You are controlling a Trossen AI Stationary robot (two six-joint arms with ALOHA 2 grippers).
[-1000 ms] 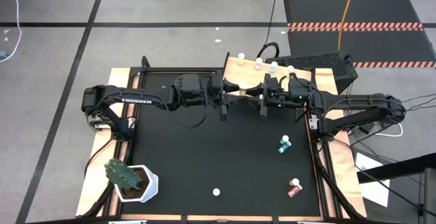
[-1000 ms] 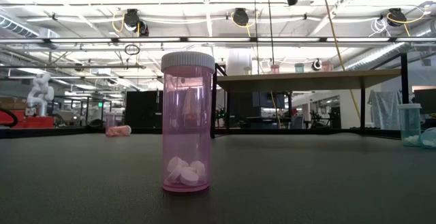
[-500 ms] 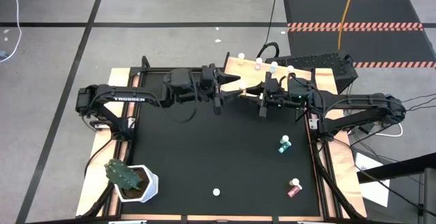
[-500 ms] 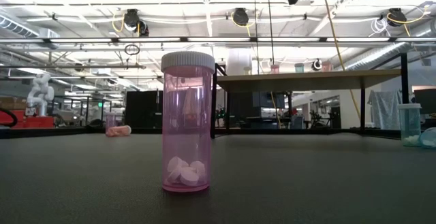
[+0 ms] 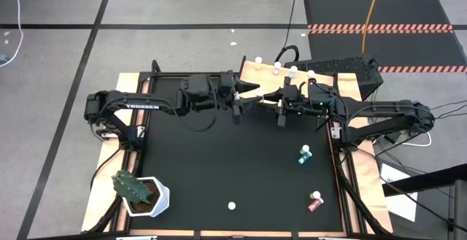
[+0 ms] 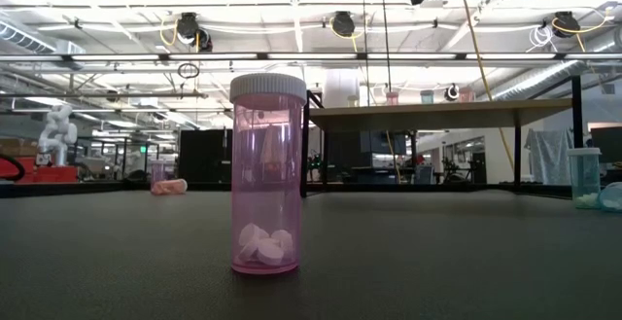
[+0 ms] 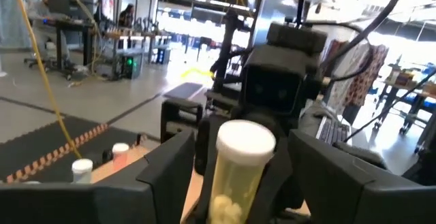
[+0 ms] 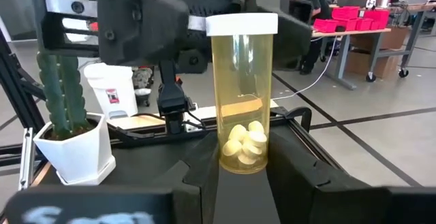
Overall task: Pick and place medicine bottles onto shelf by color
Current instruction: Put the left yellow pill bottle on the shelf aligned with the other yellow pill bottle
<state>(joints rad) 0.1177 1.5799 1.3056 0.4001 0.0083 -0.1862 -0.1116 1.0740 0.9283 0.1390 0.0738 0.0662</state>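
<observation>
A yellow medicine bottle [image 8: 242,94] with a white cap stands upright in the air just in front of the shelf [image 5: 325,81], a light wooden board at the table's far right. My right gripper [image 5: 271,98] is shut on it. My left gripper [image 5: 248,95] faces it from the table's left and is open. Its fingers [image 7: 170,163] stand on either side of the bottle [image 7: 242,169] with gaps showing. Several small bottles [image 5: 276,68] stand along the shelf's far edge. On the tabletop, a teal bottle [image 5: 304,155] and a pink bottle [image 6: 267,174] stand upright, and a red one [image 5: 314,202] lies on its side. My right gripper pinches the lower part of the yellow bottle's body [image 8: 240,161] between its two fingers. The fingers [image 8: 201,166] come in level from the table's right side. The bottle stands upright with its cap on top, lifted clear of the table, with white pills in its bottom.
A green cactus in a white pot [image 5: 139,190] stands at the table's near left corner. The middle of the black tabletop [image 5: 219,160] is bare. A dark case [image 5: 350,71] lies just behind the shelf's right end.
My left gripper has risen slightly and edged back a little toward the table's left. The yellow bottle stays upright in my right gripper, which has rolled slightly without shifting place.
</observation>
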